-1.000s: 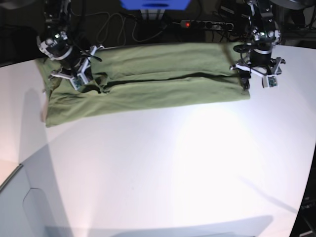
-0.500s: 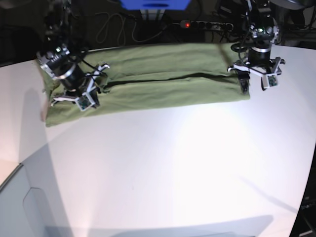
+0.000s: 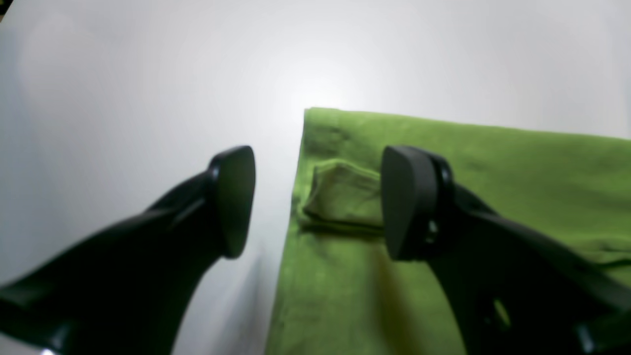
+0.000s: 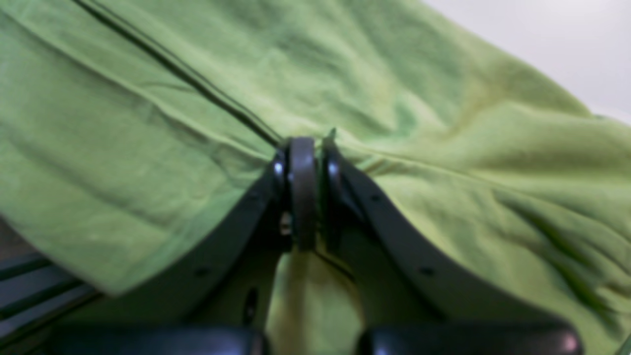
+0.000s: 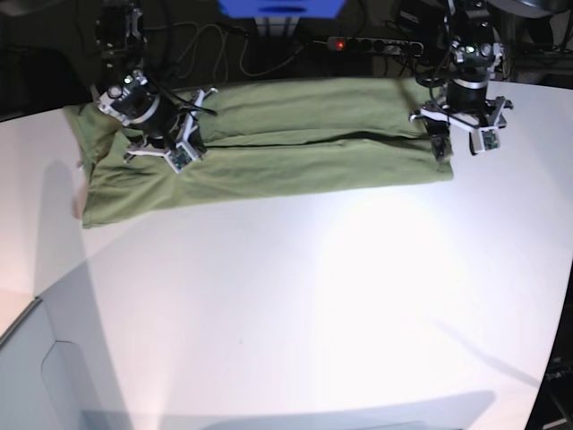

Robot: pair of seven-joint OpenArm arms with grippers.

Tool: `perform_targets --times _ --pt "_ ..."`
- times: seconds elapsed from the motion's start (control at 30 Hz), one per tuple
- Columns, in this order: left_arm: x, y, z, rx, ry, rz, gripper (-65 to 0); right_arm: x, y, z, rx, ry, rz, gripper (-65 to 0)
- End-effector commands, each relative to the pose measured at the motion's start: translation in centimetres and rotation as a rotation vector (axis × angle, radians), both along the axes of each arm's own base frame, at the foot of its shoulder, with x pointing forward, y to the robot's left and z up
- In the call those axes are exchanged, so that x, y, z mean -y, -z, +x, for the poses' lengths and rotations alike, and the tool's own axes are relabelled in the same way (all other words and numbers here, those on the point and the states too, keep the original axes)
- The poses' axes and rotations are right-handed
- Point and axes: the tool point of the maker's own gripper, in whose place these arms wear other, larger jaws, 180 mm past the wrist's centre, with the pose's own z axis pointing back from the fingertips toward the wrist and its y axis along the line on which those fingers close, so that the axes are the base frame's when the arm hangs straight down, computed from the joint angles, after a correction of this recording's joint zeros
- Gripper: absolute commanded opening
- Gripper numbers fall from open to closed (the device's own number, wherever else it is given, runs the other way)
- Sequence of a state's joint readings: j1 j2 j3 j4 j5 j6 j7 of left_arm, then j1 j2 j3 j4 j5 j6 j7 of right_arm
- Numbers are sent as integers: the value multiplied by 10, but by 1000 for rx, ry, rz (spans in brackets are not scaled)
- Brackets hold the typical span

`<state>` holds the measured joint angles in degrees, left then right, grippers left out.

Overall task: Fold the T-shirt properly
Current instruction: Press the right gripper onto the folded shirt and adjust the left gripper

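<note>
Base: shirt (image 5: 269, 143) lies as a long band across the table (image 5: 313, 296) at 12 o'clock, arms at both ends.
Left wrist: left gripper (image 3: 315, 202) jaws apart, straddling the shirt's edge, nothing held.
Right wrist: right gripper (image 4: 310, 192) clamped on a cloth pinch.
Risk: a one-sided pull skews the fold; the thin pinch may slip.

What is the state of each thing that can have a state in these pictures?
T-shirt: lying on the white table, folded lengthwise into a long band, one edge pinched.
Right gripper: shut on the T-shirt fabric.
Left gripper: open, straddling the T-shirt's end edge, holding nothing.
Power strip: red switch light glowing.
</note>
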<state>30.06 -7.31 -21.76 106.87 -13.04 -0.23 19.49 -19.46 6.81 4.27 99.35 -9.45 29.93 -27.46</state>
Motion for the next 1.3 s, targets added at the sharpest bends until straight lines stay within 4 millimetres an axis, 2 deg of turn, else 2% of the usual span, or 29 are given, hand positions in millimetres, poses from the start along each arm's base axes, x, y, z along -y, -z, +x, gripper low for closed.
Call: perform_targets --times 0.0,0.07,0.13,0.2,0.3,0.4,0.53,0.67,0.8,1.0,1.27 --pt "-2 -4 1 22 -1 8 -268 1 -10 2 33 -4 5 -650" --pt "-4 -1 0 13 -7 7 -268 4 -21 1 62 -18 -12 -650" --pt "-3 -3 -2 14 -3 9 -268 7 -41 2 115 -41 -37 -650" --pt "0 -12 0 36 6 16 -268 9 -57 4 160 -49 -51 -650" --pt "8 -32 8 102 6 -21 -268 23 -72 9 202 -13 -74 -650" --pt "12 -42 20 151 9 -53 -268 35 -71 11 203 18 -92 -650" --pt "18 -44 40 188 12 -82 -268 38 -64 8 181 26 -93 -650" --pt "39 -37 54 189 57 -121 -268 40 -57 4 157 29 -93 -650" --pt "47 -18 61 155 63 -151 -268 41 -49 2 132 33 -91 -650" --pt "48 17 42 -14 58 -180 -268 43 -40 -2 105 38 -90 -650" --pt "47 46 -17 -171 52 -179 -268 43 -40 -1 106 39 -88 -650"
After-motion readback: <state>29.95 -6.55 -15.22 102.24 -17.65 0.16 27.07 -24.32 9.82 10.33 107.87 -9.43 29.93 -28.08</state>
